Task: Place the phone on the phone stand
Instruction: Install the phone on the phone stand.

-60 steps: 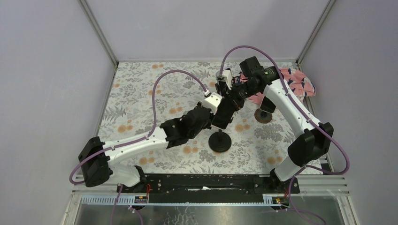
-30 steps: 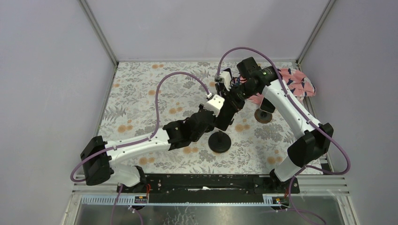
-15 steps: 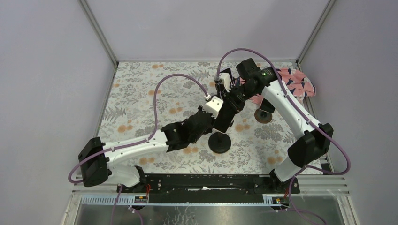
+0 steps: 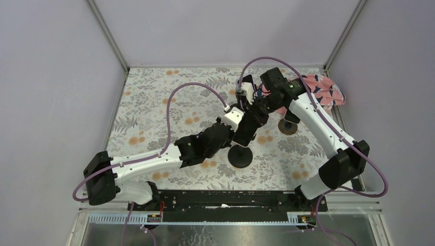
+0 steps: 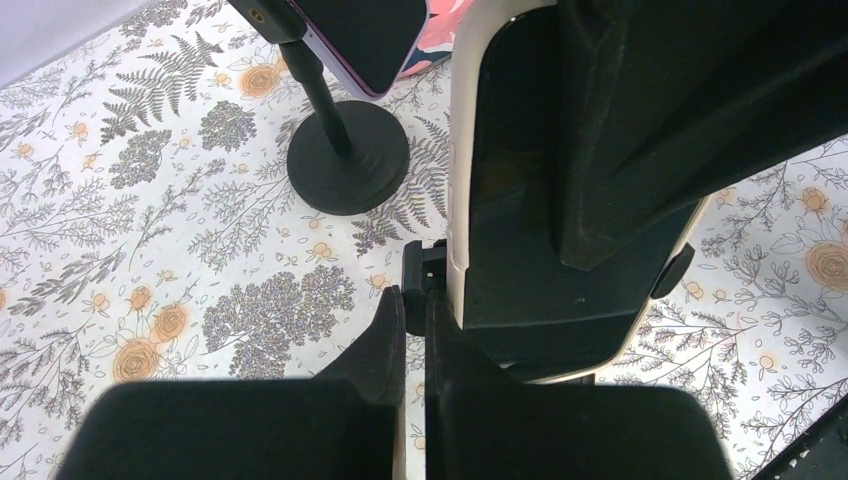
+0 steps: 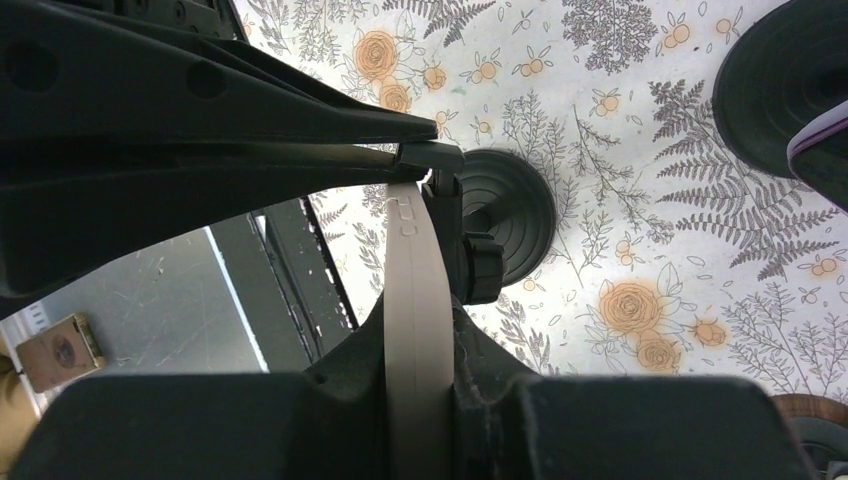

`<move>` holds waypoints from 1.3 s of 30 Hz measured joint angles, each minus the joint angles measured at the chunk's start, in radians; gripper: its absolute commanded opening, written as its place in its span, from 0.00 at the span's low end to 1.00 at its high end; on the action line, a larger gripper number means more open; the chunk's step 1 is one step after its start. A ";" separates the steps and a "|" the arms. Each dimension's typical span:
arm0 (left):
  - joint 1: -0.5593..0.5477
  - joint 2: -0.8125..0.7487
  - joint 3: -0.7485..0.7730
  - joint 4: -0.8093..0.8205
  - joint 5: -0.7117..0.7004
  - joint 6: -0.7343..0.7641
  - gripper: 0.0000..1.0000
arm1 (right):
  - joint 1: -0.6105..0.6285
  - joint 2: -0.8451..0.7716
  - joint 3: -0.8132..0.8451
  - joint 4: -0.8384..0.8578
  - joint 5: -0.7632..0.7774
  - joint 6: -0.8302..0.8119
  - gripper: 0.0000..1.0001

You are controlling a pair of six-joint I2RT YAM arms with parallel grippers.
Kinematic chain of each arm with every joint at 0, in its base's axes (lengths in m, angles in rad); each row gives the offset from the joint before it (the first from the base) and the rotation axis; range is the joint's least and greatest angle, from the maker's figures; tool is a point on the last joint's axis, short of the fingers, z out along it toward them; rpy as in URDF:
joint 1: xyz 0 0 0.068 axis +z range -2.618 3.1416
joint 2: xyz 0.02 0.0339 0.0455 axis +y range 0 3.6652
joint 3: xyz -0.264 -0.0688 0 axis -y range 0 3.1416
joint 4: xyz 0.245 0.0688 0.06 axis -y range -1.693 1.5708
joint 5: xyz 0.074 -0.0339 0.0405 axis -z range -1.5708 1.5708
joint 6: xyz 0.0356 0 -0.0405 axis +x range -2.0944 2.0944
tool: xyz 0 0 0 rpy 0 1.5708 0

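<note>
Clamping the phone [image 6: 413, 260] across its thickness, the right gripper [image 6: 415, 345] has its fingers only a little apart, closed on the front and back, with the cream edge of the case showing between them. In the top view the phone hangs tilted over the middle of the floral table [image 4: 154, 102]. The round black base of the phone stand [image 4: 240, 155] sits just at 6 o'clock of it. The right wrist view shows the phone's edge right beside the stand's post and knob, but whether the phone sits in the cradle cannot be told. The left gripper [image 5: 410, 315] reaches in from 8 o'clock with its fingers pressed fully together. Their tips are at a small black bracket [image 5: 420, 275] against the phone's edge, and whether they nip it cannot be told. At 12 o'clock of the phone stand, a second stand [image 5: 345, 160] carries another phone [image 5: 365, 35] with a purple rim. A pink cloth [image 4: 325, 95] lies toward the table's 1 o'clock corner.
</note>
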 measured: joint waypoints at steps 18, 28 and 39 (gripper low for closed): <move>0.000 -0.006 -0.002 0.000 0.006 0.014 0.00 | 0.001 -0.024 -0.035 0.040 0.000 -0.051 0.00; 0.001 -0.015 -0.013 0.006 0.006 0.014 0.00 | 0.001 -0.012 -0.026 0.032 -0.001 -0.052 0.00; 0.001 -0.016 -0.014 0.008 -0.002 0.013 0.00 | 0.001 0.000 -0.016 0.024 -0.002 -0.051 0.00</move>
